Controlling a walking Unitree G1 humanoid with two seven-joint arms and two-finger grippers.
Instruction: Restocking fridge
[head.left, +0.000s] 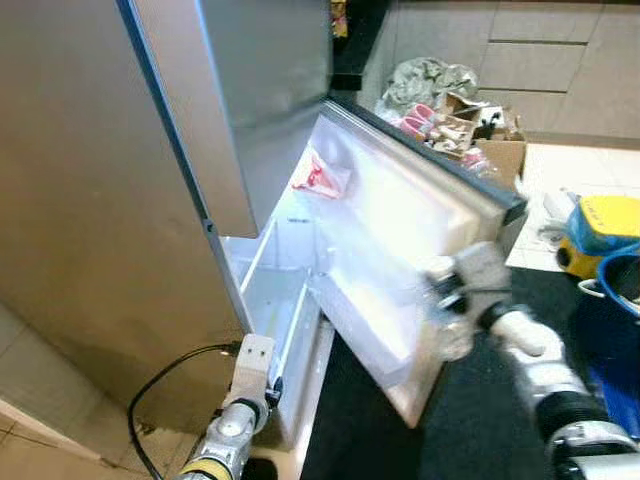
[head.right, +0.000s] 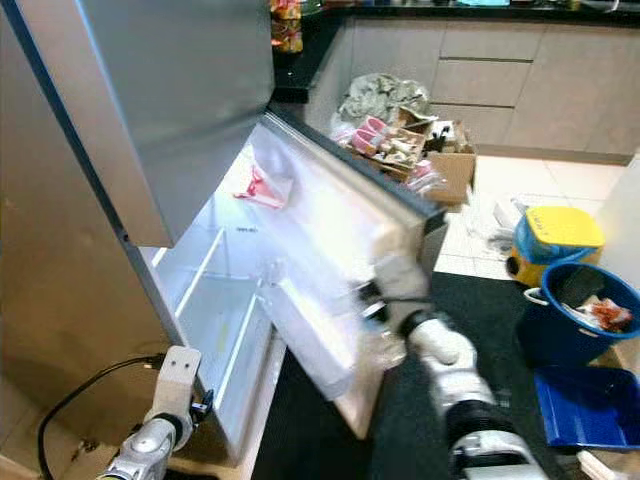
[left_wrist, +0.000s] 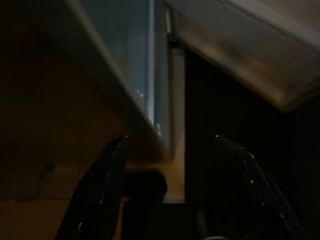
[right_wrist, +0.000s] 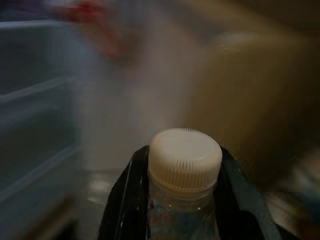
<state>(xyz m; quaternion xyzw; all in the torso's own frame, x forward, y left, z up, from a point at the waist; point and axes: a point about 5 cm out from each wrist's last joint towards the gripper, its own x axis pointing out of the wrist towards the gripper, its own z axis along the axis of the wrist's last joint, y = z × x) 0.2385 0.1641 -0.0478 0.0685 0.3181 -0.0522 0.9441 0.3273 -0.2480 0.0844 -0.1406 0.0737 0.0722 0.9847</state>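
Carrying a clear bottle (right_wrist: 184, 200) toward the open fridge door (head.left: 400, 215).
Right gripper (right_wrist: 182, 190) jaws clamped below the white cap; left gripper (left_wrist: 172, 190) jaws apart, low and near; risks clipping the door shelf (head.right: 305, 340), slipping.

We are in a home kitchen: an open fridge (head.left: 300, 230) with white door shelves stands before us, beige cabinet drawers (head.right: 480, 80) under a dark countertop (head.right: 310, 45) run along the far wall, and a cardboard box (head.right: 420, 150) of groceries sits on the pale tiled floor (head.right: 530, 180).
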